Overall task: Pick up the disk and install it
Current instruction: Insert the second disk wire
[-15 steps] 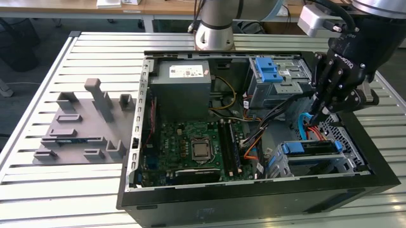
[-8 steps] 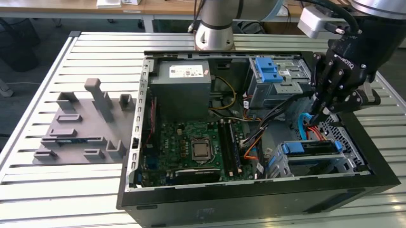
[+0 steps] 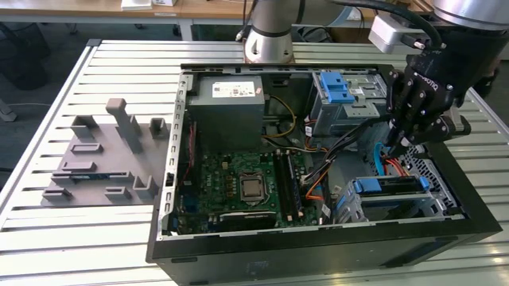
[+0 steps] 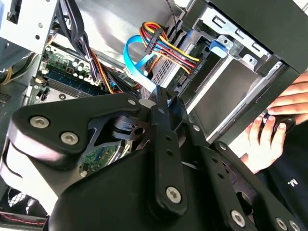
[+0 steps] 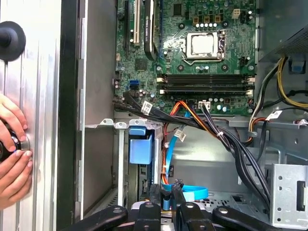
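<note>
Overall, bench [image 3: 47, 226]: slatted metal, carrying an open computer case [image 3: 318, 250].
Motherboard [image 3: 247, 185]: flat on the case floor.
Disk [image 3: 387, 186]: seated in the drive cage, blue-railed.
Cables [image 5: 231, 139]: bundled, crossing beside the cage.
Tool [image 3: 402, 143]: above the cables beside the disk, fingers nearly together, gripping nothing visible.
Hand [image 5: 12, 159]: resting outside the case wall.

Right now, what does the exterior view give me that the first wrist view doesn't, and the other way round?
Exterior view alone: the grey fixture block on the slatted table beside the computer case, and the power-supply box. First wrist view alone: a person's hands outside the case wall. Both: the motherboard with its processor in the socket, the blue latch over the drive cage, and the gripper above the blue data cable.
</note>
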Available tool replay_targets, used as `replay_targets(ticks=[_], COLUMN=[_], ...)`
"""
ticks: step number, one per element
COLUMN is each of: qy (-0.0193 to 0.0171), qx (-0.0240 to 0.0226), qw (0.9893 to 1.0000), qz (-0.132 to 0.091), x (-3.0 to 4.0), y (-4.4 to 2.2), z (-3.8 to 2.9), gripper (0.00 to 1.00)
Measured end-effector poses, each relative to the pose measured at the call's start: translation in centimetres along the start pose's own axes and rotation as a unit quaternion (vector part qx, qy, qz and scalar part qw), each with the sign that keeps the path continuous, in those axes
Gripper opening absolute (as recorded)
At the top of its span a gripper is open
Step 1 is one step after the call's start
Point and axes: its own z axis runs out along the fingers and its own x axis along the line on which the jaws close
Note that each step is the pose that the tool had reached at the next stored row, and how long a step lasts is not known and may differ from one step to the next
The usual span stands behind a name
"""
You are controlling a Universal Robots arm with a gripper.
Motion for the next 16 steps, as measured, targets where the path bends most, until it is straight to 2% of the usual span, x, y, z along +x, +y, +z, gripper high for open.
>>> replay_targets(ticks=[2, 7, 8, 10, 11, 12, 15, 16], qy=[0.002, 0.0019, 0.0019, 0.0019, 0.0004, -0.0067, -0.0335, -0.0411], qx=[0.0, 0.0, 0.0, 0.0, 0.0, 0.0001, 0.0006, 0.0007], qw=[1.0, 1.0, 1.0, 1.0, 1.0, 1.0, 0.9994, 0.9992], qz=[0.0, 0.0, 0.0, 0.0, 0.0, 0.0, 0.0, 0.0], x=[-0.01, -0.01, -0.01, -0.01, -0.01, -0.01, 0.02, 0.06], y=[0.0, 0.0, 0.0, 0.0, 0.0, -0.01, -0.02, -0.02], z=[0.08, 0.1, 0.1, 0.1, 0.11, 0.13, 0.13, 0.16], gripper=[0.24, 0.22, 0.16, 0.16, 0.16, 0.16, 0.16, 0.16])
